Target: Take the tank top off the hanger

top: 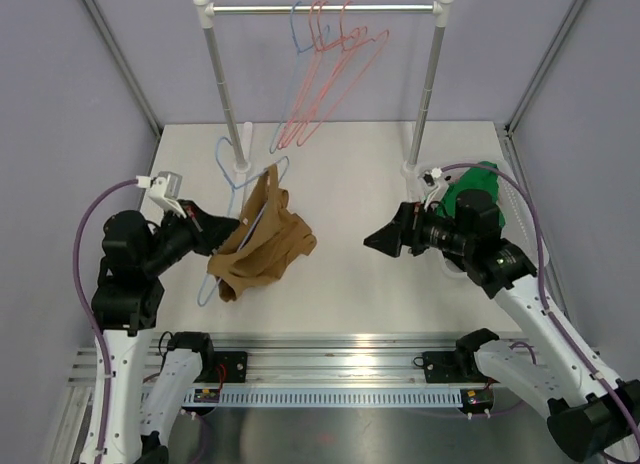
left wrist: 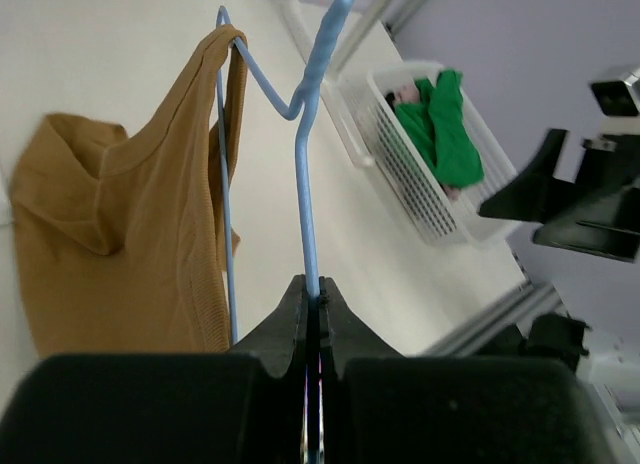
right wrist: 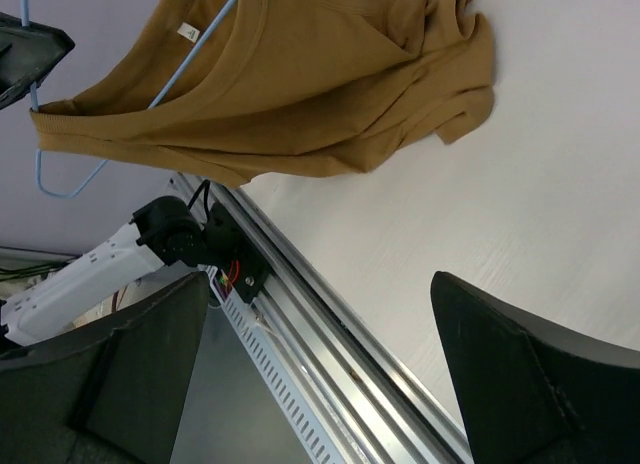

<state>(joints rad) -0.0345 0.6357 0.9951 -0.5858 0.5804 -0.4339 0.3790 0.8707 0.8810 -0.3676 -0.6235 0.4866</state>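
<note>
The left tool (left wrist: 315, 296) is pinched tight on a shoulder of the light blue wire hanger (left wrist: 309, 214). The mustard-brown tank top (top: 262, 246) hangs on that hanger, its crumpled lower part lying on the white table (top: 350, 184). The cloth hides much of the hanger's frame, and the left wrist view cuts off the hem. The right tool (right wrist: 320, 334) stands wide and empty, well apart to the right. Behind its arm, a white slatted basket (left wrist: 400, 154) holding green cloth (left wrist: 445, 124) is mostly hidden from above.
</note>
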